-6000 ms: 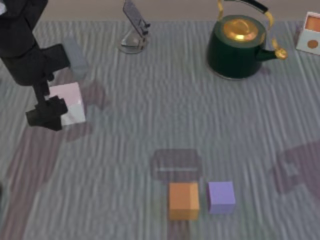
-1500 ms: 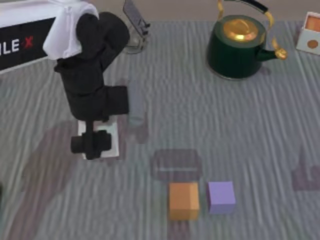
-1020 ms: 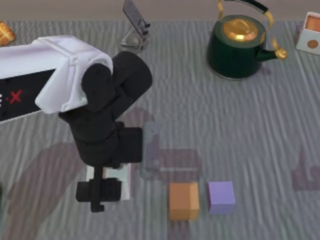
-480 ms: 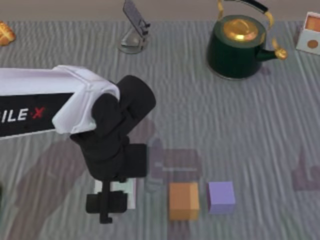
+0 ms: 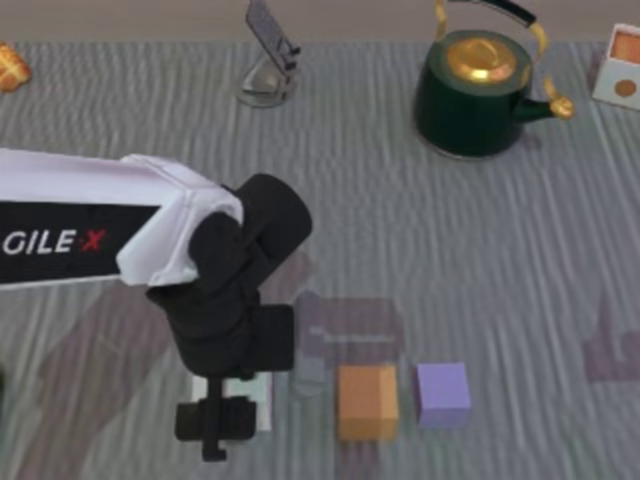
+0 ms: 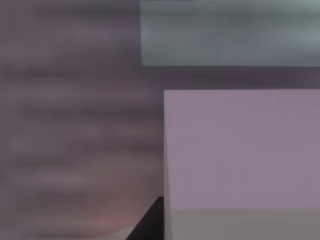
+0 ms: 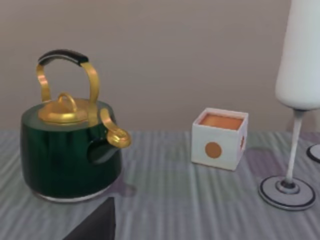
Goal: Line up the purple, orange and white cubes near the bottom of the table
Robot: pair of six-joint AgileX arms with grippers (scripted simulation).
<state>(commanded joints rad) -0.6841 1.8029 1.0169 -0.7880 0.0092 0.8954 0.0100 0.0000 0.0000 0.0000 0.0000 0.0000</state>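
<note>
Left gripper [image 5: 212,425] sits low over the table [image 5: 500,250], close to its bottom edge, left of centre. It is clamped on the white cube [image 5: 255,400]; only a sliver of the cube shows past the black wrist in the top view. In the left wrist view the white cube [image 6: 240,155] fills much of the frame, with one dark fingertip [image 6: 147,225] pressed at its lower corner. Whether the cube already rests on the table or hangs just above it, cannot tell.

Reason for the placement, as I judge it: the orange cube [image 5: 367,401] and the purple cube [image 5: 442,394] stand side by side near the bottom edge, orange on the left, purple just beside it on the right, a narrow gap between. The white cube is held level with them and to the left of the orange one, near but apart. Set down there it would make the third member of the row.

Arm pose: the left arm reaches in from the table's left edge, white forearm nearly level, black wrist bent steeply down so the gripper points at the table. The grip looks like a top-down one, suited to a straight lowering.

Right gripper [image 7: 92,225]: only a dark tip shows in its own wrist view, state cannot tell. That arm is parked off the right side, facing the green kettle [image 5: 480,90] and the small white box [image 5: 622,65] at the top right corner.
</note>
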